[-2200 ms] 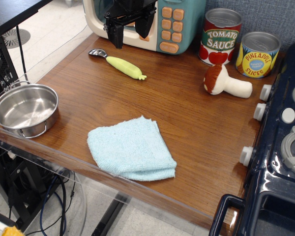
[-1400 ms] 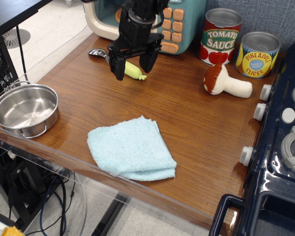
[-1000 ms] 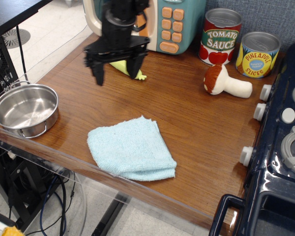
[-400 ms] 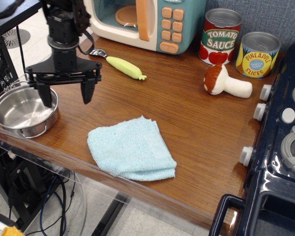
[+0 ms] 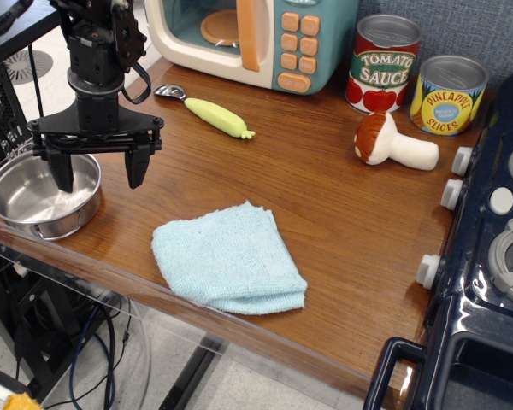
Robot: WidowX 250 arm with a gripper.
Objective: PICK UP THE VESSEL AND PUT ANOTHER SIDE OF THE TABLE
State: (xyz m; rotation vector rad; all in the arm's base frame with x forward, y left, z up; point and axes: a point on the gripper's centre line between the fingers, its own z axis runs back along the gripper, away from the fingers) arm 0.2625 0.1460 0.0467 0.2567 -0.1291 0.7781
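Note:
The vessel (image 5: pixel 30 198) is a shallow shiny steel pot with wire loop handles, standing at the front left corner of the brown wood table (image 5: pixel 342 222). My gripper (image 5: pixel 98 178) is open and hangs over the pot's right rim. Its left finger (image 5: pixel 63 173) is over the inside of the pot, and its right finger (image 5: pixel 136 167) is outside it, over the wood. It holds nothing.
A folded light blue cloth (image 5: pixel 227 259) lies at the front middle. A yellow-handled spoon (image 5: pixel 207 114), toy microwave (image 5: pixel 256 38), two food cans (image 5: pixel 383 64), and a plush mushroom (image 5: pixel 393 143) sit at the back. A dark blue toy stove (image 5: pixel 487 256) fills the right side.
My gripper has come from the back by the microwave forward and left across the table. It has dropped lower, now straddling the pot's right rim. The pot has not moved.

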